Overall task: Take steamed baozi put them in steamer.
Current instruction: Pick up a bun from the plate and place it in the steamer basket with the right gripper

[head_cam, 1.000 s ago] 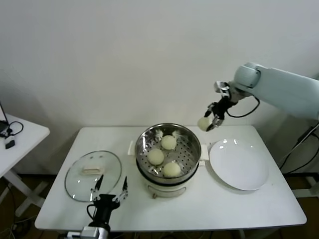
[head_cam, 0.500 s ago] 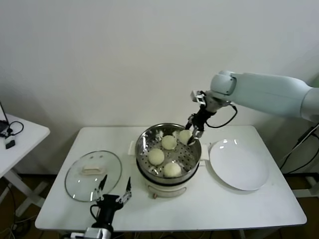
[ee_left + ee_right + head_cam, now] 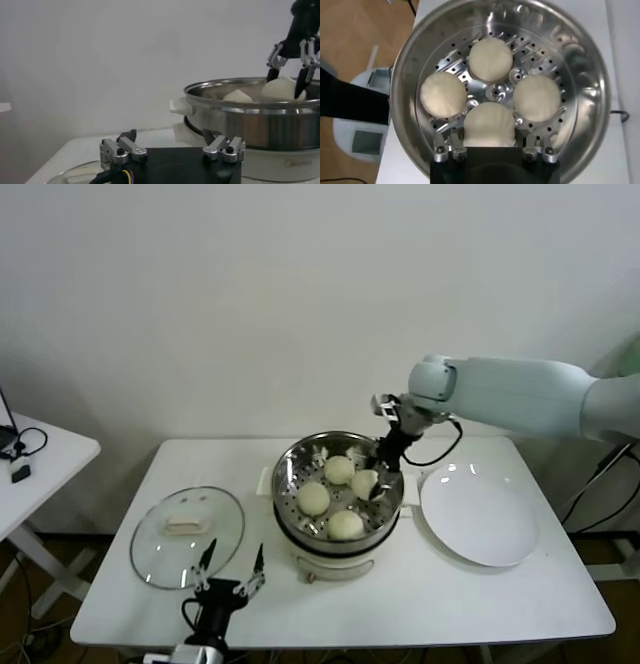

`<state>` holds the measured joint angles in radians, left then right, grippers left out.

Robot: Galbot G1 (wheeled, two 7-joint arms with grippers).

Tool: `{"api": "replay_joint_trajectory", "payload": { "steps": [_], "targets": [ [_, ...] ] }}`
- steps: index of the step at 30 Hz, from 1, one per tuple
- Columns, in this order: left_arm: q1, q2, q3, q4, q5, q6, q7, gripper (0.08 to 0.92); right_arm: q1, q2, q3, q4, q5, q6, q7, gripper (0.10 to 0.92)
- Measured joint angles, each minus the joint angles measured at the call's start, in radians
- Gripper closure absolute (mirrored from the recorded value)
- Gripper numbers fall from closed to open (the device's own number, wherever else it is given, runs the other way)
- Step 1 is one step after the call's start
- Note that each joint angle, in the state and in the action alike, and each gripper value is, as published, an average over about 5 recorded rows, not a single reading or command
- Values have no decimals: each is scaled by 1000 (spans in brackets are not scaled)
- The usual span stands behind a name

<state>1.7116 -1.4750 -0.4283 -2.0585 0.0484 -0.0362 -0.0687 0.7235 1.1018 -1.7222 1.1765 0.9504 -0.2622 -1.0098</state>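
The steamer, a shiny perforated basket on a cream pot, stands mid-table. Three baozi lie on its floor. My right gripper reaches down into the basket on its right side, shut on another baozi. In the right wrist view that baozi fills the space between the fingers, close against the other buns. From the left wrist view the held baozi peeks above the steamer rim. My left gripper hovers open and empty near the table's front edge.
A round glass lid lies left of the steamer, just behind the left gripper. A flat white plate sits to the steamer's right with nothing on it. A small side table stands at far left.
My right gripper carried the baozi from above the plate's back left edge leftward and down into the steamer basket. The left gripper shifted only slightly.
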Motion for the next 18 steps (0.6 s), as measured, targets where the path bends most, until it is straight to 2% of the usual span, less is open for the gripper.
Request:
{"api": "replay_joint_trajectory", "payload": {
  "steps": [16, 18],
  "targets": [
    [9, 2, 3, 8, -2, -9, 1, 177, -51, 0, 11, -26, -46, 0, 13, 360],
    [8, 2, 4, 8, -2, -9, 1, 177, -53, 2, 14, -27, -47, 1, 15, 336]
  ]
}}
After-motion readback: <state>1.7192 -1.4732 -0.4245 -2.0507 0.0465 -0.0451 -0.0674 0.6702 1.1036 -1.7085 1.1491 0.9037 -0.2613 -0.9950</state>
